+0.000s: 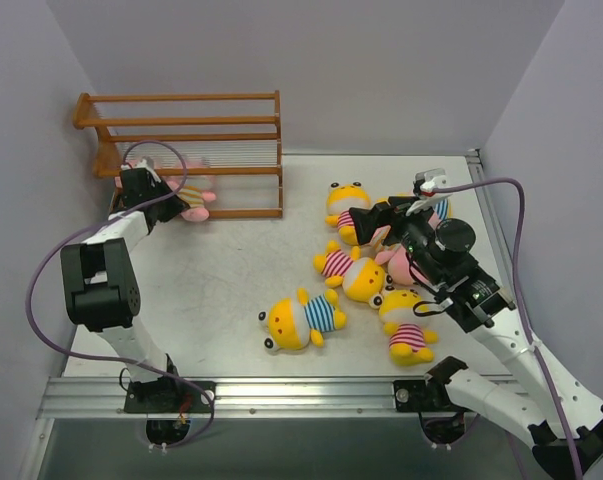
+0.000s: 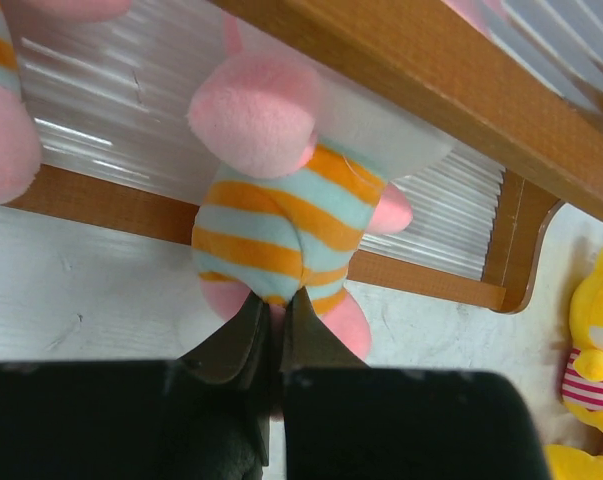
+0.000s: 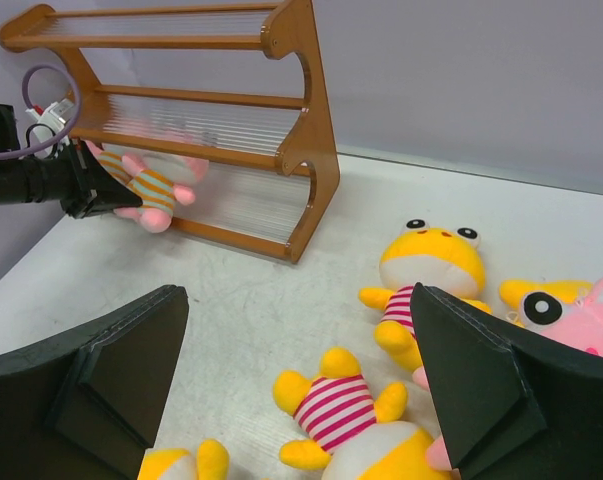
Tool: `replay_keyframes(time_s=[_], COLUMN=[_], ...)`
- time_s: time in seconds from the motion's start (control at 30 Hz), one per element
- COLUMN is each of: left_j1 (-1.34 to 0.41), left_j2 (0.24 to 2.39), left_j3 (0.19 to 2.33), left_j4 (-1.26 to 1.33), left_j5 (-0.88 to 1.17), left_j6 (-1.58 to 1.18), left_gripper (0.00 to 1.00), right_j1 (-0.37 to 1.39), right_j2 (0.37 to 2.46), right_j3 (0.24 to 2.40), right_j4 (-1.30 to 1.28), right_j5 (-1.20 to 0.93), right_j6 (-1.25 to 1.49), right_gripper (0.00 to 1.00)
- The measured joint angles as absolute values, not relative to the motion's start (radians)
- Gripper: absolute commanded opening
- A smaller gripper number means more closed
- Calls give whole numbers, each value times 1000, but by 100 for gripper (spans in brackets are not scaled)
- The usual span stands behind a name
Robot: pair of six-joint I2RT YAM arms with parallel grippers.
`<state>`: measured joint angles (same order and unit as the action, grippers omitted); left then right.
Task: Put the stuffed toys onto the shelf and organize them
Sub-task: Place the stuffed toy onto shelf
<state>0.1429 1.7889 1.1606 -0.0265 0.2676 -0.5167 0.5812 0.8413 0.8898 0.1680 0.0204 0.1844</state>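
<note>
Back wall: a plain, pale lavender-grey back wall (image 1: pixel 311 60) is closing off the far side.
Side walls: a matching left wall (image 1: pixel 21 150) and right wall (image 1: pixel 566 110) are standing at either side.
Surface: a white, lightly scuffed surface (image 1: pixel 221 270) is filling the space between the walls.
Near edge: a metal rail (image 1: pixel 301 395) is running across the front.
Floor: grey floor (image 1: pixel 311 450) is showing below the rail.
Light: soft, even light is falling from above, leaving only faint shadows.

White table (image 1: pixel 211 270) bears the shelf (image 1: pixel 181 97) and roughly six stuffed toys (image 1: pixel 301 320).
</note>
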Motion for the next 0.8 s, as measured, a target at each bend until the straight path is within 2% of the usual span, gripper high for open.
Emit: replay_keyframes(time_s=[0.33,0.8], left_j1=[160,200], left_j2=[1835,1883], left_j3=[1187,1242], left_j4=[7,8], left_j5=[283,289], left_j6=[-483,-458], left_gripper=[4,9], right_j1=[581,581], right_j2=[849,870], right_j3=[890,890], right_j4=[168,168], right_j5=[19,18], right_j6=[182,181], right_gripper=[100,100])
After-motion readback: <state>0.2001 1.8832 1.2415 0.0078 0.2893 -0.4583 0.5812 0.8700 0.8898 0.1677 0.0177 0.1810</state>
